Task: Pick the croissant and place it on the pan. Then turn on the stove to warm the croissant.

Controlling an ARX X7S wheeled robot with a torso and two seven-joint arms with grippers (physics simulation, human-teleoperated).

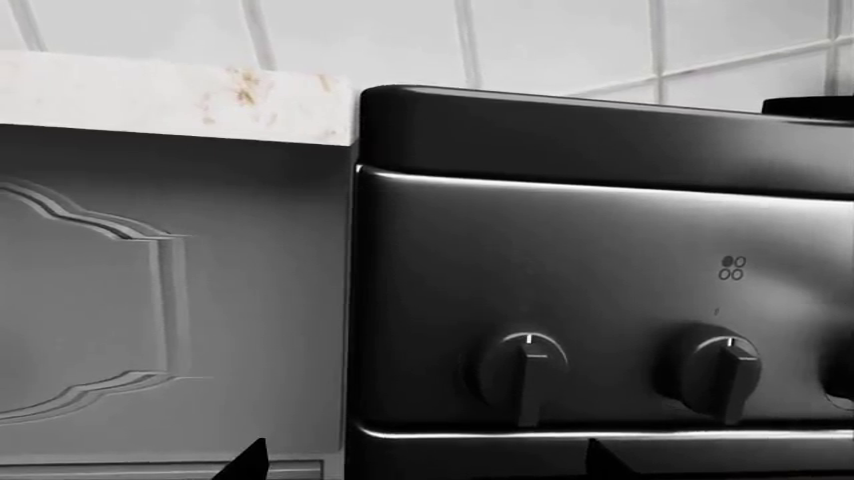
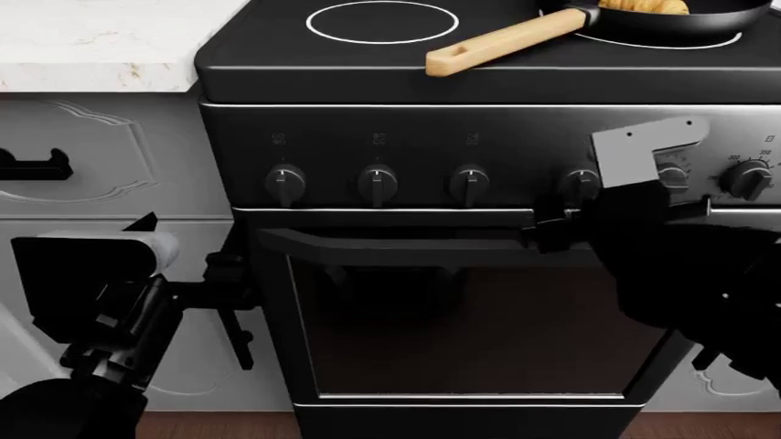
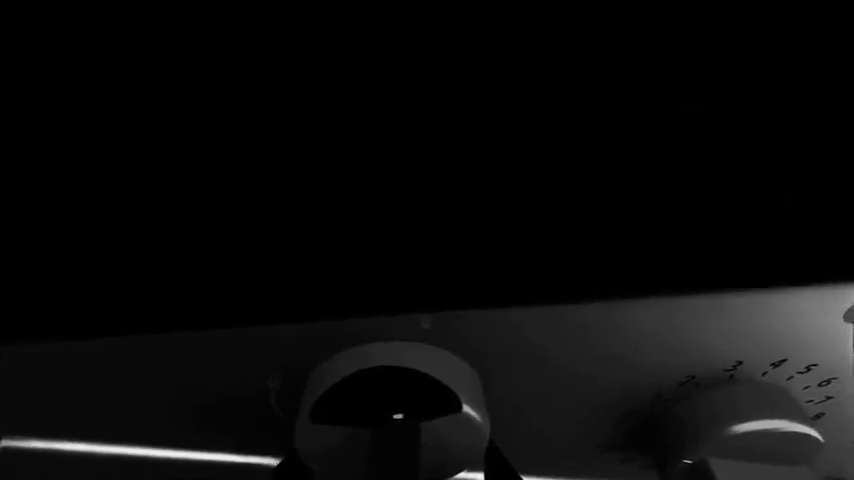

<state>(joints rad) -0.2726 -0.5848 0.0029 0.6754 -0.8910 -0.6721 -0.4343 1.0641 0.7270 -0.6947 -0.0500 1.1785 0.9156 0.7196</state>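
Observation:
The croissant (image 2: 643,5) lies in the black pan (image 2: 683,23) on the stove's (image 2: 366,55) front right burner. The pan's wooden handle (image 2: 500,41) points forward-left. My right gripper (image 3: 394,468) is at the front panel with a round knob (image 3: 394,400) between its fingertips (image 3: 287,466), which touch the knob's sides. In the head view my right arm (image 2: 665,247) hides most of that knob (image 2: 674,174). My left gripper (image 1: 427,472) is open and empty. It hangs low before the stove's left edge (image 1: 358,300), below two knobs (image 1: 523,365).
A marble counter (image 2: 98,37) and a grey cabinet (image 2: 110,174) with a black handle (image 2: 31,165) adjoin the stove's left side. The oven door handle (image 2: 390,245) juts out under the knob row. A numbered knob (image 3: 747,420) sits right of the gripped one.

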